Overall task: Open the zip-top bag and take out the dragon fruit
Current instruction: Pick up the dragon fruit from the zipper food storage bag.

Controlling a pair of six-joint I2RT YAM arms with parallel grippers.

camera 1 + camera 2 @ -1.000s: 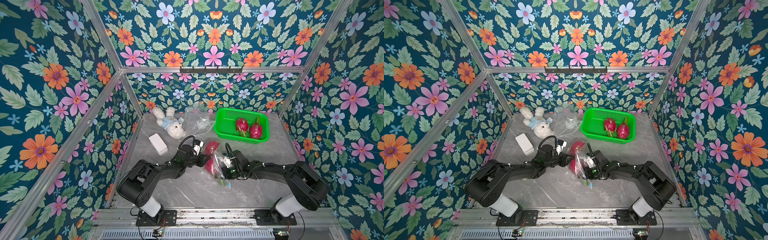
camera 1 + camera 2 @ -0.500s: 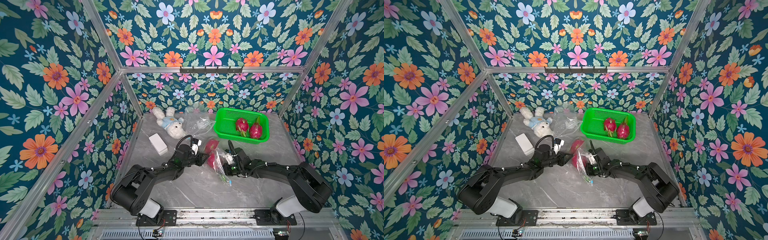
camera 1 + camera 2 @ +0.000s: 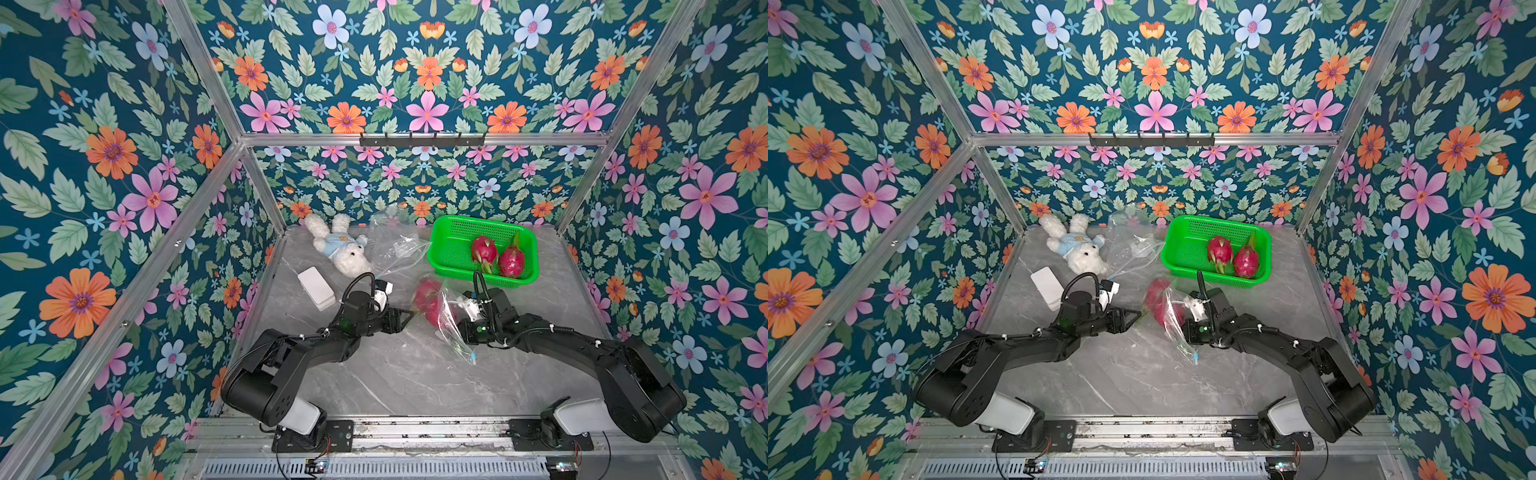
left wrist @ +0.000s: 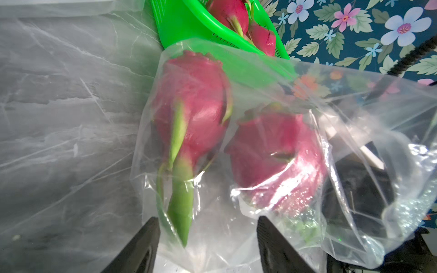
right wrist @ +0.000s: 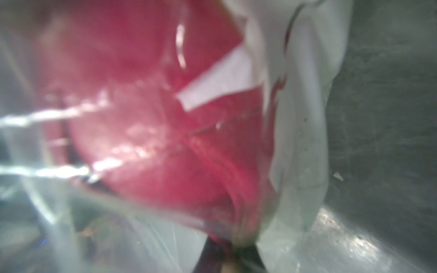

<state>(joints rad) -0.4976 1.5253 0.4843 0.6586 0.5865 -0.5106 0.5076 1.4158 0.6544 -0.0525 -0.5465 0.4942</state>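
Note:
A clear zip-top bag point(image 3: 453, 332) point(image 3: 1179, 336) lies mid-table with two magenta dragon fruit point(image 3: 428, 291) point(image 3: 1156, 291) inside. The left wrist view shows both through the film point(image 4: 194, 104) point(image 4: 274, 151). My right gripper point(image 3: 456, 322) point(image 5: 227, 257) is shut on the bag's film, a fruit filling its view; the fingertips are mostly hidden. My left gripper point(image 3: 409, 313) point(image 4: 208, 227) stands open just left of the bag, plastic lying loose between its fingers. Two more dragon fruit point(image 3: 483, 249) point(image 3: 511, 262) sit in the green basket point(image 3: 451, 249) point(image 3: 1185, 249).
A white plush toy point(image 3: 340, 249) lies at the back left, a white box point(image 3: 316, 287) beside the left arm. An empty crumpled clear bag point(image 3: 395, 245) sits between toy and basket. The basket stands just behind the held bag.
My left gripper's jaws have opened and let go of the bag. The bag with its fruit has shifted back toward the basket, with the right gripper on it.

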